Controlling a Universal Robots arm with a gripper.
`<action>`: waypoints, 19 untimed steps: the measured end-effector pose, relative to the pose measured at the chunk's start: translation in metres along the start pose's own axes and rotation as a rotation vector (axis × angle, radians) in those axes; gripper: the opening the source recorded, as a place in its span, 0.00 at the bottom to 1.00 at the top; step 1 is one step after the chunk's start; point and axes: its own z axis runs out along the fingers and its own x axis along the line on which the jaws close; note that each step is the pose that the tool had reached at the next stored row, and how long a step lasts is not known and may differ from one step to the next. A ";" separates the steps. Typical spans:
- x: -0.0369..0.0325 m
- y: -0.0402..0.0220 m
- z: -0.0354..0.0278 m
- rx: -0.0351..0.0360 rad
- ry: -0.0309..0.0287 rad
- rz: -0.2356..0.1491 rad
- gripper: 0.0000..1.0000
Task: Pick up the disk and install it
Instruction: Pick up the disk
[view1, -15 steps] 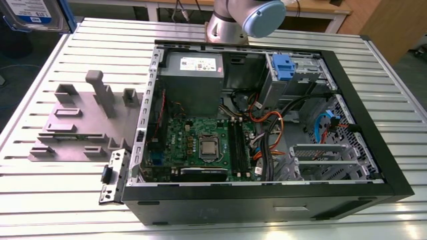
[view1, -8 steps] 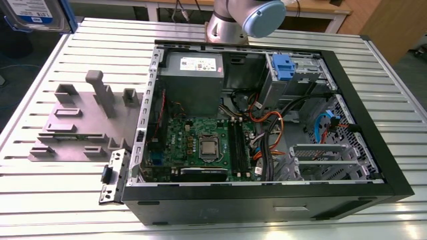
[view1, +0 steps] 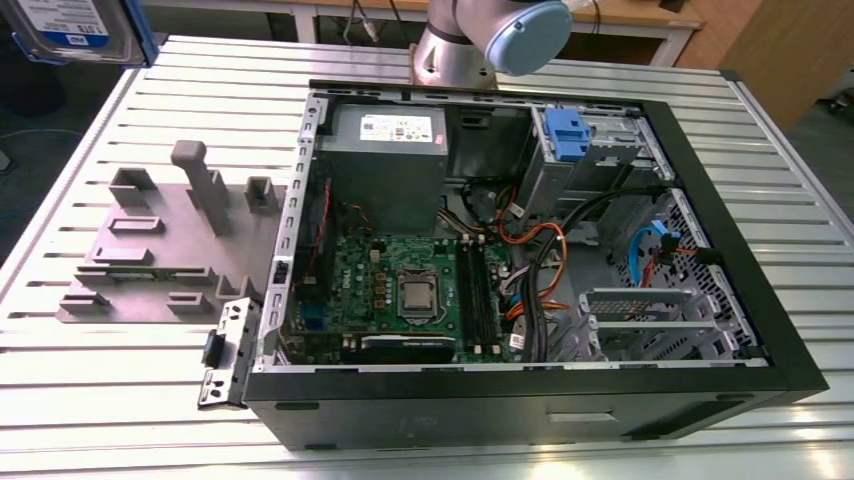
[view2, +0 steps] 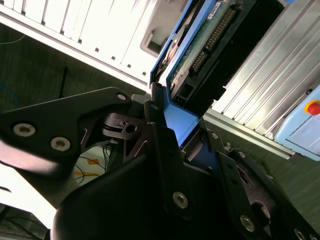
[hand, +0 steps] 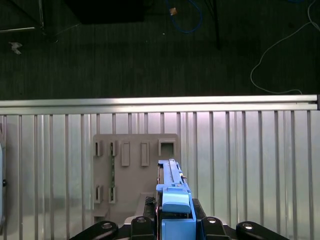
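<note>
Aloft — claw (hand: 176, 222) clamped on disk (hand: 172, 182), edge-on over grey fixture plate (hand: 134, 172).

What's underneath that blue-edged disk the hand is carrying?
In the first wrist view, a grey slotted plate lies below the disk, on the ribbed metal table. The disk and the hand cover part of that plate.

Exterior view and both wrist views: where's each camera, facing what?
Exterior view: off the arm, which shows; looks down on the computer case and table.
First wrist view: at the wrist, looking down past the gripper at the fixture plate.
Second wrist view: at the wrist, close on the gripper.
Shared: both wrist views show the held disk.
</note>
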 end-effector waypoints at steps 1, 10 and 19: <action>0.0000 -0.0005 0.0000 0.0000 0.0000 0.000 0.36; -0.0002 -0.0051 0.0000 0.0001 0.0000 0.000 0.36; -0.0003 -0.0093 0.0000 0.0001 0.0000 0.000 0.36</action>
